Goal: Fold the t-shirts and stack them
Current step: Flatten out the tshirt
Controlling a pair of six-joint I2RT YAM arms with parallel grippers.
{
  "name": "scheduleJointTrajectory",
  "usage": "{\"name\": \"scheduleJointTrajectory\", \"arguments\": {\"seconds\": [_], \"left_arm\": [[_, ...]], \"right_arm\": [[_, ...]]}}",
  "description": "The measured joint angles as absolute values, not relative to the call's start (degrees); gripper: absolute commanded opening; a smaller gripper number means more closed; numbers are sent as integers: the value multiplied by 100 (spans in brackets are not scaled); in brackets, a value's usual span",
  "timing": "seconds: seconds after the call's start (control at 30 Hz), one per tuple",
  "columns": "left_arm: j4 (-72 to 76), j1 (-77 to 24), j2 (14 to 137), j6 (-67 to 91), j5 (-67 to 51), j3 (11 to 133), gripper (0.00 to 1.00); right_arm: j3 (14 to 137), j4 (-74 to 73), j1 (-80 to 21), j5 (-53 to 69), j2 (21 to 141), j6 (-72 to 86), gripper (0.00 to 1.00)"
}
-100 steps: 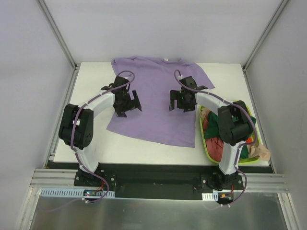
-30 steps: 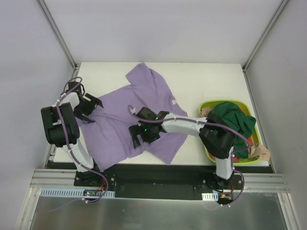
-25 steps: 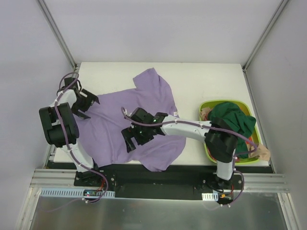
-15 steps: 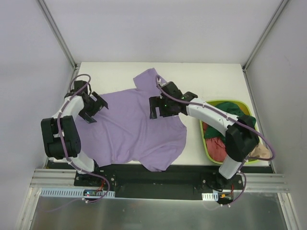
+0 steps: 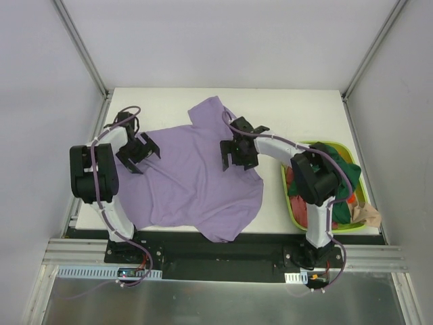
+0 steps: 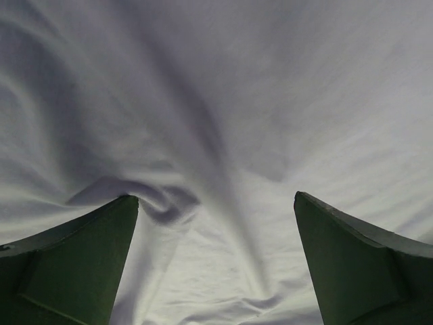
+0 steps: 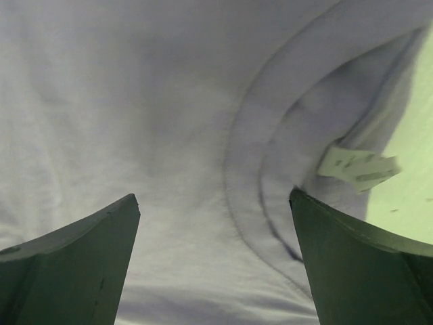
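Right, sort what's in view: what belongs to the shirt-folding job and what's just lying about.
Job:
lavender t-shirt, spread on the table
dark green shirt and red-pink shirt, both in the lime-green basket
left gripper and right gripper, both open over the lavender t-shirt

Lying about:
the lime-green basket itself
beige cloth at its near right corner

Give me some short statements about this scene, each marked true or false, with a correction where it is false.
1. The purple t-shirt lies spread on the table. True.
2. The left tool is shut on a sleeve. False: it is open above the shirt, holding nothing.
3. The lime basket holds a dark green garment. True.
4. The right tool hangs over the basket. False: it is open over the shirt's collar.
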State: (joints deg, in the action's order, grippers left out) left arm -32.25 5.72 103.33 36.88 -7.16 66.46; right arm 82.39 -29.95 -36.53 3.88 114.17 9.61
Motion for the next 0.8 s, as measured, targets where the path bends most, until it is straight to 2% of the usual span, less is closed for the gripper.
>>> {"name": "scheduleJointTrajectory", "arguments": {"seconds": [0.2,0.53,0.7,0.8], "left_arm": [[-3378,572,11246,3673,-1048,7872,99],[-3391,408,12929,3673,-1747,10471,99],[-3308,366,13056,3597,-1988,10687,99],[-3251,366,12628,3448,-1868,10130,99]], "right_arm": [[8552,-3087,-3116,495,11681,985,96],[9743,-3391,-2303,405,12420,1070,96],[9920,-3555,-2244,316,12427,628,96],[9968,-3544,-2357,272,12258,141,96]]}}
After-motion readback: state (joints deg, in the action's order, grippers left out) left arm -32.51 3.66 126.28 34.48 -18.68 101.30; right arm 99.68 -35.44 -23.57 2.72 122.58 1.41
